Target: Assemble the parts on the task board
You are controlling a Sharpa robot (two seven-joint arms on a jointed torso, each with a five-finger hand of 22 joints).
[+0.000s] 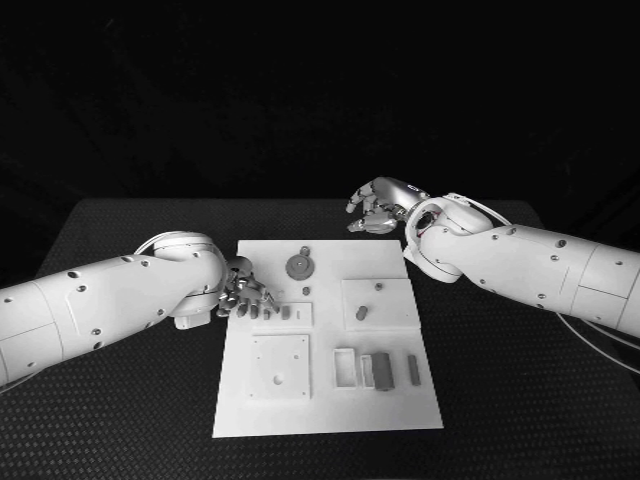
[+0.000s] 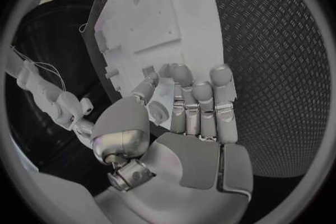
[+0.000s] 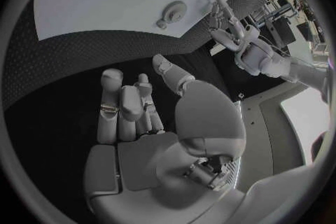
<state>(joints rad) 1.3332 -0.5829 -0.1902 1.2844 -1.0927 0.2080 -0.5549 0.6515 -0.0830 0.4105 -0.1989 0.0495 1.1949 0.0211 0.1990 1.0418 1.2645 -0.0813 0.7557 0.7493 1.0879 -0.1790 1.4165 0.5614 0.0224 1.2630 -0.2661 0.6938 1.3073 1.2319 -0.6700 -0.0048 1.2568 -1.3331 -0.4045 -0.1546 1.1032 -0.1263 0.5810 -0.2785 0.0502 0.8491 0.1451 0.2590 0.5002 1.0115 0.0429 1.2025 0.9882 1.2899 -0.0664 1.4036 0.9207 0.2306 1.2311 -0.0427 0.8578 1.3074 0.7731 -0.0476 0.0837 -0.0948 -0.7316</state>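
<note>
The white task board lies in the middle of the black table. On it are a round grey part, a short grey peg on a square plate, and two grey bars next to a white block. My left hand lies at the board's left edge with its fingers stretched out over a small plate holding little grey parts. In the left wrist view the left hand holds nothing. My right hand hovers beyond the board's far edge with its fingers curled in and nothing in them. The right wrist view shows the right hand and the round part.
A square white plate with small holes sits at the board's near left. Black textured table surrounds the board on all sides. My right forearm crosses above the table right of the board.
</note>
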